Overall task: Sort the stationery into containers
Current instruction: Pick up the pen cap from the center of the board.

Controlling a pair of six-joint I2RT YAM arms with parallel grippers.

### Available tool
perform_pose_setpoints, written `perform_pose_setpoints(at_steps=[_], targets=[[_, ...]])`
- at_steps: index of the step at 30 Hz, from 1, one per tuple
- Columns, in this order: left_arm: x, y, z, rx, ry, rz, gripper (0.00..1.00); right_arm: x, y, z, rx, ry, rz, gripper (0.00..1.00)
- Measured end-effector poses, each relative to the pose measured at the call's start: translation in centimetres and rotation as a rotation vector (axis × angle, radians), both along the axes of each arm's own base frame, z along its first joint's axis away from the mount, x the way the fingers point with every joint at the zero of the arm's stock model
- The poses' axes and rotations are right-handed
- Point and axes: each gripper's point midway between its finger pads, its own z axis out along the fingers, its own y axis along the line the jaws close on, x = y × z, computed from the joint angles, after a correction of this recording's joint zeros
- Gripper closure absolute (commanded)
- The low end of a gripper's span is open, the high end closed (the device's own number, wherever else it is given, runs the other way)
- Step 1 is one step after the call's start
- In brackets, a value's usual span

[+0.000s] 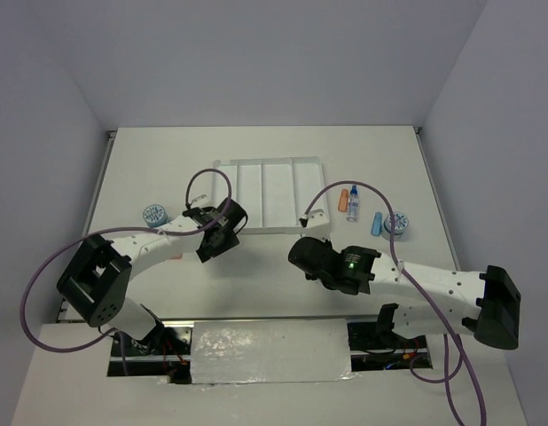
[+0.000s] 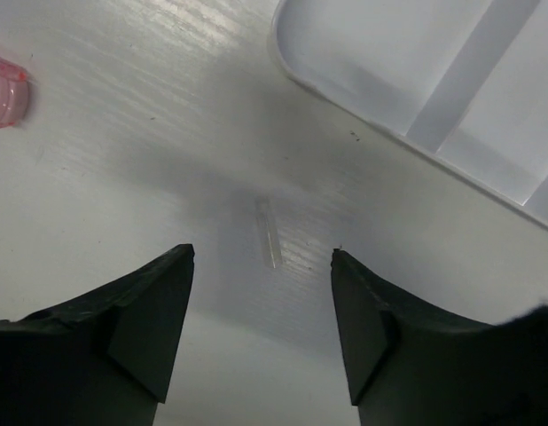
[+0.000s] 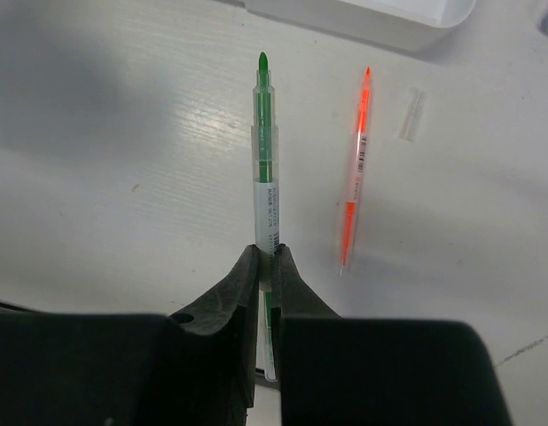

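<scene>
My right gripper is shut on the thin green pen, gripping its lower barrel, tip pointing away toward the white tray. The orange pen lies on the table just right of it. My left gripper is open and empty over bare table, with a small clear cap lying between its fingertips. A pink capsule piece lies at far left. In the top view both grippers, left and right, sit just in front of the tray; the pens are hidden there.
An orange capsule, the blue-capped bottle, a blue capsule and a blue-white roll lie right of the tray. The other roll lies left. Another clear cap lies near the orange pen.
</scene>
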Motion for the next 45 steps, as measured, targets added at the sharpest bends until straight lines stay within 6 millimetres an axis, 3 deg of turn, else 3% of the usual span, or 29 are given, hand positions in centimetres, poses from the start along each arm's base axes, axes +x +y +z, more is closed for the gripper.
perform_pose_setpoints(at_steps=[5,8,26,29,36,43,45], targets=[[-0.2,0.2,-0.5,0.010,0.018,0.019,0.29,-0.1,-0.5,-0.6,-0.025,0.005,0.004,1.00],[-0.3,0.1,-1.0,0.015,0.029,0.020,0.40,-0.1,-0.6,-0.8,-0.032,0.004,0.008,1.00],[-0.8,0.0,-3.1,0.031,0.084,0.011,0.53,0.1,-0.5,-1.2,-0.037,-0.003,0.023,1.00],[-0.8,-0.2,-3.4,0.029,0.090,0.009,0.63,0.1,-0.5,-1.1,-0.038,-0.004,0.025,1.00],[-0.9,-0.1,-3.6,0.027,0.089,0.008,0.75,0.1,-0.5,-1.3,-0.045,-0.002,0.029,1.00],[-0.9,-0.2,-3.5,0.014,0.077,0.005,1.00,0.1,0.0,-1.3,-0.036,0.004,0.052,1.00],[-1.0,-0.1,-3.4,0.003,0.067,0.003,1.00,0.1,0.5,-1.3,-0.015,0.003,0.065,1.00]])
